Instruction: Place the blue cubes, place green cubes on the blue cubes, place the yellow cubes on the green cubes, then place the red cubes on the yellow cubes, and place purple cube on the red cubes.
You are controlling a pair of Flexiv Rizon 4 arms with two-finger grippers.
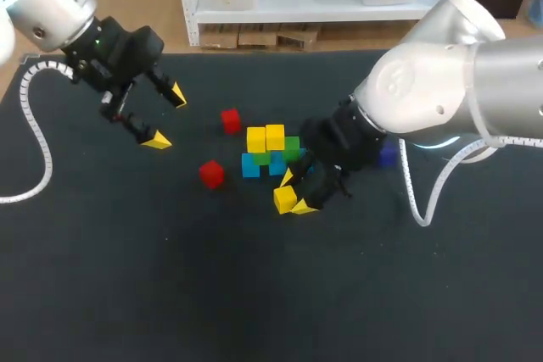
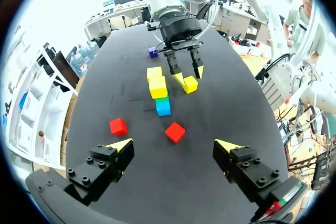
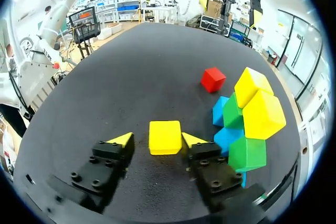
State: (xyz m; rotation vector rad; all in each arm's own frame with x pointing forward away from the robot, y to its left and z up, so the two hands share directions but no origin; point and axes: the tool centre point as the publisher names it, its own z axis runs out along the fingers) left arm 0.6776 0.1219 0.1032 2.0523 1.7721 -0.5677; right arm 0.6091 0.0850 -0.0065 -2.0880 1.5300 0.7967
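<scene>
Right gripper (image 3: 157, 139) spread, loose yellow cube (image 3: 165, 137) between its fingers on black table (image 1: 170, 277) | left gripper (image 2: 174, 144) spread above far-left corner | blue-green-yellow cube stack (image 1: 267, 154) mid-table | small purple cube (image 2: 153, 52) plain in left wrist view, half hidden behind right arm (image 1: 441, 82) in head view

Ahead of the left gripper (image 2: 174, 144) the way is blocked by one red cube (image 2: 175, 132), with a second red cube (image 2: 118, 126) off to one side. The right gripper (image 3: 156, 139) is hemmed in by the cube stack (image 3: 247, 124) just beside one finger; open table (image 3: 131, 66) is left beside the other.
</scene>
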